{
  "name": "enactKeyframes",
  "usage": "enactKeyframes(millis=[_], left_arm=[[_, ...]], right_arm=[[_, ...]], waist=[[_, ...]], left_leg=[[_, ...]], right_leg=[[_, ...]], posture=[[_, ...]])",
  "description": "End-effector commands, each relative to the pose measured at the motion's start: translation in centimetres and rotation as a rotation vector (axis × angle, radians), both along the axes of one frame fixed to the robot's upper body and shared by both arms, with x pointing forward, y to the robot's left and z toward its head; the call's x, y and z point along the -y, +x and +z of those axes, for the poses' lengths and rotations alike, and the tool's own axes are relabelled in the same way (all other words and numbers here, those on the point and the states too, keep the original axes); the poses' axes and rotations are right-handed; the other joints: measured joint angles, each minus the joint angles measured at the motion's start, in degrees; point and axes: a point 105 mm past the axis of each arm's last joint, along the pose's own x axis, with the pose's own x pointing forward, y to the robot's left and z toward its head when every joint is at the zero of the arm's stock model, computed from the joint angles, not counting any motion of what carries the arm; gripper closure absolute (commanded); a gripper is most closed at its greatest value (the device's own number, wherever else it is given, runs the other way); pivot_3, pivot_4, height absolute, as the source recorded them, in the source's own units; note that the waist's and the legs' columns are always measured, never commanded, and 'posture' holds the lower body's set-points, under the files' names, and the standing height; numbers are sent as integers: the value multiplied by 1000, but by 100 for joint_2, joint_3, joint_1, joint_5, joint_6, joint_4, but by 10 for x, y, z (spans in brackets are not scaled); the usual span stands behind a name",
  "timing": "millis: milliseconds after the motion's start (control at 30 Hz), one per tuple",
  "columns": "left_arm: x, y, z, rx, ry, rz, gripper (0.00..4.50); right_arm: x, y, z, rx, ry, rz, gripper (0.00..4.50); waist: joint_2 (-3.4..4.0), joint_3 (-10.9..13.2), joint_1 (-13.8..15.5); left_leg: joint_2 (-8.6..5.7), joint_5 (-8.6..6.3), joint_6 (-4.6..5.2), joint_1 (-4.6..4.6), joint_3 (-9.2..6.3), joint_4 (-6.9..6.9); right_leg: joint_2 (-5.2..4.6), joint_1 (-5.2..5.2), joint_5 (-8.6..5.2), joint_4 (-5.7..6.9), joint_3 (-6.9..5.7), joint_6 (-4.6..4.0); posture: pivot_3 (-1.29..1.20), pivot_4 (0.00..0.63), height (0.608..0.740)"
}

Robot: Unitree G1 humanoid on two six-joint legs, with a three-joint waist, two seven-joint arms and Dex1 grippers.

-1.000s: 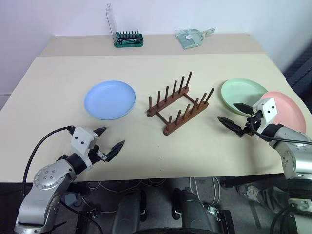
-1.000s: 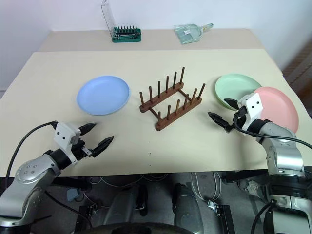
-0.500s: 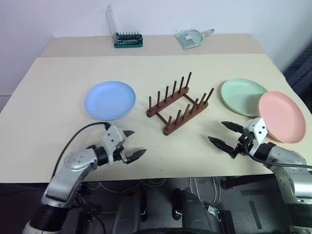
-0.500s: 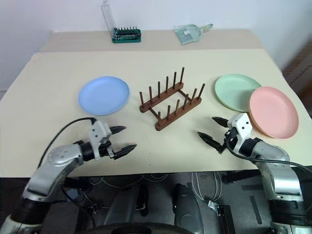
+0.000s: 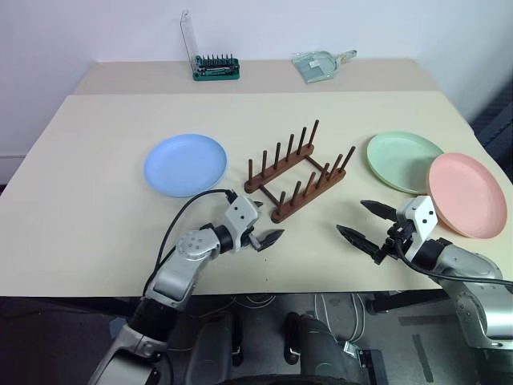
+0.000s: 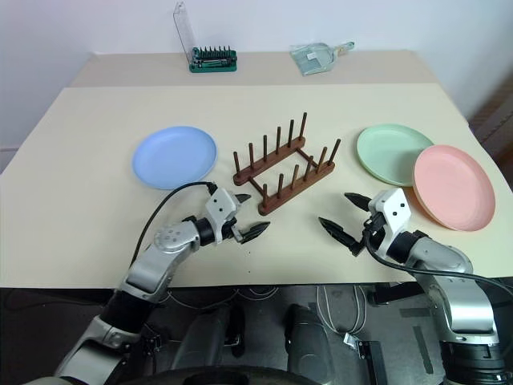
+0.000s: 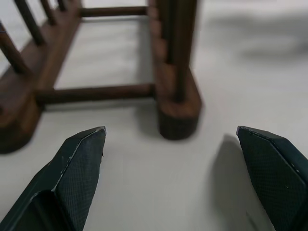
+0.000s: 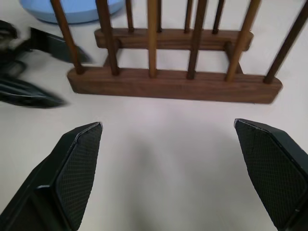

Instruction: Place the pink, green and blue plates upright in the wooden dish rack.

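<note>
Both claws gape empty: left gripper (image 5: 260, 230) just short of the rack (image 5: 295, 175), right gripper (image 5: 368, 224) beside it. Beyond, blue plate (image 5: 185, 164) lies flat left; pink plate (image 5: 466, 194) overlaps green plate (image 5: 401, 160) right. Plates look light, stiff, probably slick; grip by the rim.

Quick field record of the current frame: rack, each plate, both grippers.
rack: wooden dish rack, mid-table, no plates in it
blue plate: flat on table, left of rack
green plate: flat, right of rack
pink plate: flat, overlapping green plate's edge
left gripper: open, holding nothing, at rack's near end
right gripper: open, holding nothing, over bare table near the rack
</note>
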Motion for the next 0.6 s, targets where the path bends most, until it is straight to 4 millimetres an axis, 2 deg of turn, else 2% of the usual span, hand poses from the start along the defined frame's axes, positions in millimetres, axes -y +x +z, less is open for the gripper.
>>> enactKeyframes(millis=[33,133,300,333,533,600], left_arm=[[11,-1,-15,-34,45,-3,0],[13,-1,-17,-42,38,-3,913],[10,-2,-16,-45,20,-1,3472],[10,-2,-16,-46,15,-1,3807],[3,-1,-15,-43,13,-12,3797],[2,-7,-5,-11,7,-125,3797]], right_arm=[[-5,-2,16,48,1,12,22],[-7,-3,19,49,0,11,0],[-7,-2,20,46,-3,10,0],[-7,-2,19,45,-4,10,0],[1,-2,16,21,-42,-1,0],[9,-9,9,-25,-75,3,0]], waist=[[4,-4,12],[14,-12,45],[18,-15,94],[18,-15,95],[20,-17,94],[21,-17,92]], left_leg=[[1,-1,0,0,-2,6],[2,-8,8,-3,-4,22],[3,-15,18,-7,-4,35],[3,-16,19,-8,-4,35],[4,-16,19,-8,-4,36],[5,-16,19,-8,-4,36]], right_leg=[[0,1,0,1,-1,1],[0,5,0,2,-1,2],[0,5,1,1,-1,4],[0,5,1,0,-1,4],[0,4,1,1,-2,4],[1,4,1,1,-2,4]], posture=[[0,150,740],[0,150,740],[0,150,740],[0,150,740],[0,150,740],[0,150,740]])
